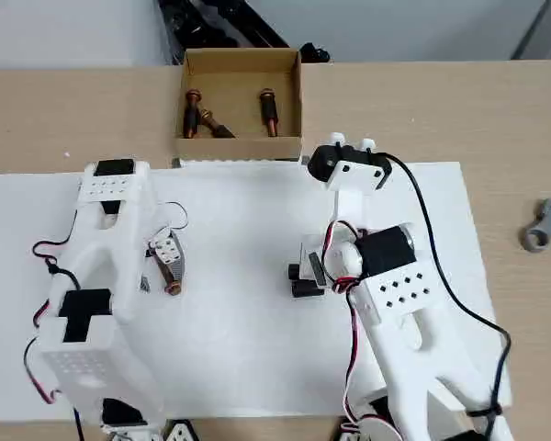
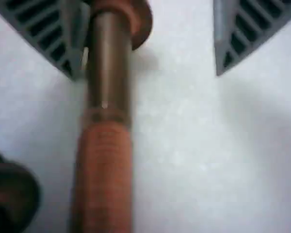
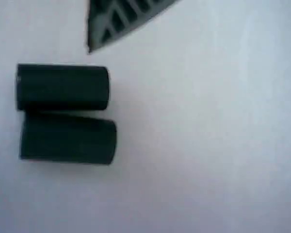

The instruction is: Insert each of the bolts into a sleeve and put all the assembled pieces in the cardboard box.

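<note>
Cardboard box (image 1: 240,101) at the far side of the table already holds three assembled pieces (image 1: 269,112) in the high view. On the white sheet (image 1: 239,349) the left gripper (image 1: 170,260) stands over a copper bolt (image 1: 172,283), and the right gripper (image 1: 314,262) hangs just beside two black sleeves (image 1: 301,280). In the left wrist view the jaws stand apart with the bolt lying between them, touching one finger (image 2: 63,34) and clear of the other, so nothing is clamped yet. In the right wrist view the sleeves lie side by side, touching, near one finger (image 3: 121,19); these jaws look spread and hold nothing. The step in hand appears to be picking up the bolt. Next, the left jaws need to close squarely on its shank, while the right arm takes a sleeve for mating.
</note>
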`<action>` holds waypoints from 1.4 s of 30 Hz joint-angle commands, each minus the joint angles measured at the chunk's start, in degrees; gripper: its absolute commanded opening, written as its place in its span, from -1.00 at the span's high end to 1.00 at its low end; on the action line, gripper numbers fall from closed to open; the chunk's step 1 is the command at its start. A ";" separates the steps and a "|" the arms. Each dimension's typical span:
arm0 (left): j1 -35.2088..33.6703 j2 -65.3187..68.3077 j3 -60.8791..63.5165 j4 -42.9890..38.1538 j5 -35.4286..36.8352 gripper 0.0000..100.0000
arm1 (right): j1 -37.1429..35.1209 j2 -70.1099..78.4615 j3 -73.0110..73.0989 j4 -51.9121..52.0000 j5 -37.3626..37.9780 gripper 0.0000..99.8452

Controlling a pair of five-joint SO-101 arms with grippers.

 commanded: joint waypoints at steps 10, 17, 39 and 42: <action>0.35 -0.53 -8.57 4.22 -6.95 0.99 | -0.13 -1.71 0.00 -0.66 -0.53 0.31; 0.44 -4.57 -12.88 5.80 -14.95 0.99 | -0.13 -1.71 0.00 -0.75 -0.53 0.31; -5.63 -24.88 2.77 5.71 -95.65 0.99 | -0.13 -1.71 0.00 -0.40 -0.53 0.31; -5.63 -24.88 5.41 5.01 -97.85 0.99 | -0.13 -1.71 0.00 -0.57 -0.53 0.31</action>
